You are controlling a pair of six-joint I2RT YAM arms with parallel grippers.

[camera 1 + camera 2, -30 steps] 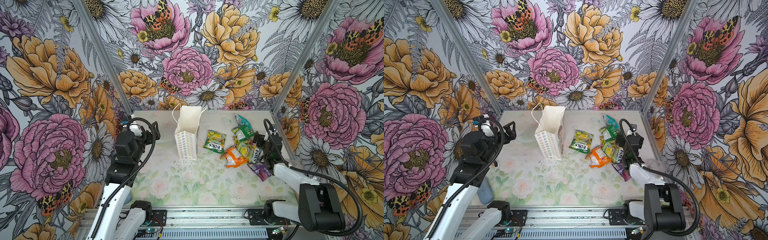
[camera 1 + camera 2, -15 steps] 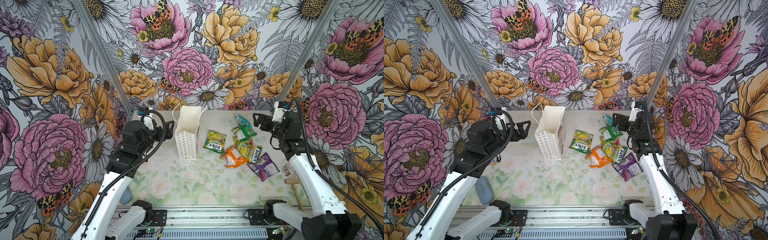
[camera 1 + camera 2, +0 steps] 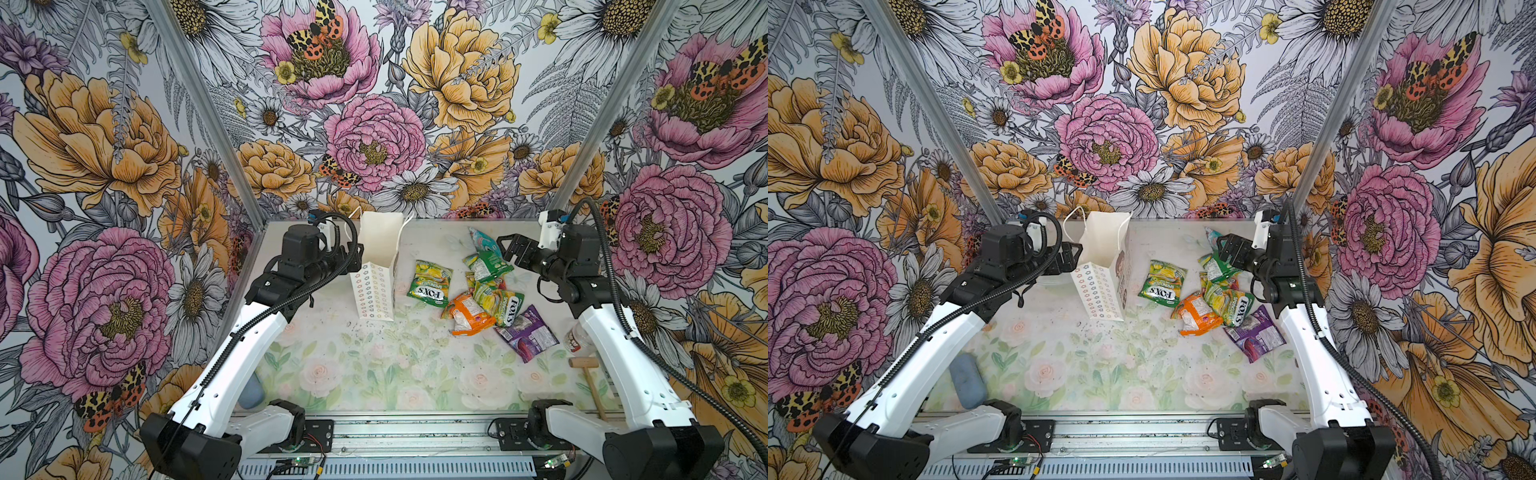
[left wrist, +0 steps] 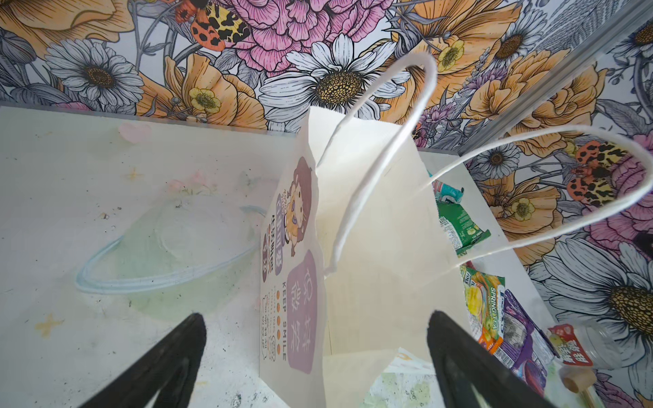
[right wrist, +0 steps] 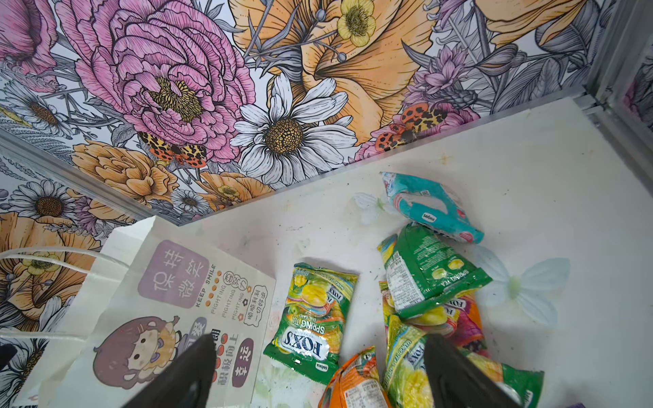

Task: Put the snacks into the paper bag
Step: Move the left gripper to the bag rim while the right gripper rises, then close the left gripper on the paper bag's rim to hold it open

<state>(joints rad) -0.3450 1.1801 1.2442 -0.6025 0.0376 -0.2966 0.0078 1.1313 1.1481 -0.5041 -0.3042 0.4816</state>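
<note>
We keep the left gripper [image 4: 314, 328] spread wide and empty just beside the paper bag [image 3: 376, 266], probably to steady it: tall, thin-walled and white, it stands upright with limp cord handles. On the bag's other side the snacks [image 3: 430, 282] lie loosely heaped, glossy crinkled packets, some overlapping. Our right gripper [image 3: 510, 249] hovers over them, jaws apart, holding nothing, seemingly picking one.

Right gripper [image 5: 319, 341] jaws spread wide, bag [image 5: 159, 300] just beside FOX'S packet [image 5: 312, 325], green packet [image 5: 427, 272] touching, perhaps overlapping, teal packet [image 5: 427, 208], orange packet [image 5: 353, 385] half seen
</note>
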